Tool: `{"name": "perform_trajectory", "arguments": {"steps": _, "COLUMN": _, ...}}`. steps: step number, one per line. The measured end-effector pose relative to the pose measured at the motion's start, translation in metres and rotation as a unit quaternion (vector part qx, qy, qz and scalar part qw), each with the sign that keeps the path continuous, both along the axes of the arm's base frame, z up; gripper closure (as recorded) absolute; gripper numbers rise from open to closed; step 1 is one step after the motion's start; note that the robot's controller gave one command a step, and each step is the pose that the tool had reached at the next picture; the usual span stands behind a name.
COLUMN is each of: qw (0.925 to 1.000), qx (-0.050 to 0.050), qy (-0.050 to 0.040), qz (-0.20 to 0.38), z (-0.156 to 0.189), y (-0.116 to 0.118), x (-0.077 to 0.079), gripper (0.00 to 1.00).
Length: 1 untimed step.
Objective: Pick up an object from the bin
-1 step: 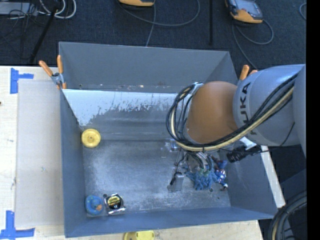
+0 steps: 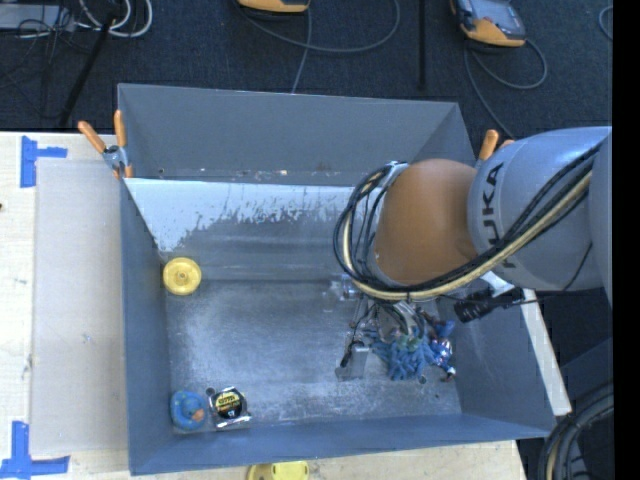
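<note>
your tool point(image 2: 372, 346) hangs low in the near right corner of the grey bin point(image 2: 300, 138); you cannot tell whether it is released or clenched. a blue frilly lump point(image 2: 408, 360) lies just beside it, toward the bin's right wall. a yellow disc point(image 2: 182, 276) lies by the bin's left wall, with a blue ball point(image 2: 186, 408) and a black round thing in clear wrapping in its near left corner.

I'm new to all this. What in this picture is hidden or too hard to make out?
1. Camera view: whether the gripper has hold of the blue tangled thing at the right of the bin. The robot's orange cover and cables overhang them.
2. Camera view: the bin floor beneath that cover.
3. Camera view: what the blue round thing in the near left corner is. It is too small to name.
</note>
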<state>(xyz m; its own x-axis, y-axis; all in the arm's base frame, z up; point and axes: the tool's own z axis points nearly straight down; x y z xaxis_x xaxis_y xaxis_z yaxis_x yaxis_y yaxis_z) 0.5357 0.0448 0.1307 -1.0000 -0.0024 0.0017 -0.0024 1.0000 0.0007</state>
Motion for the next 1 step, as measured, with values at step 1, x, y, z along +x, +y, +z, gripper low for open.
{"name": "perform_trajectory", "arguments": {"steps": 1, "qw": 0.9998, "qx": 0.000, "qy": 0.0001, "qz": 0.021, "z": 0.0142, "y": -0.0469, "x": -0.0081, "gripper": 0.00}}
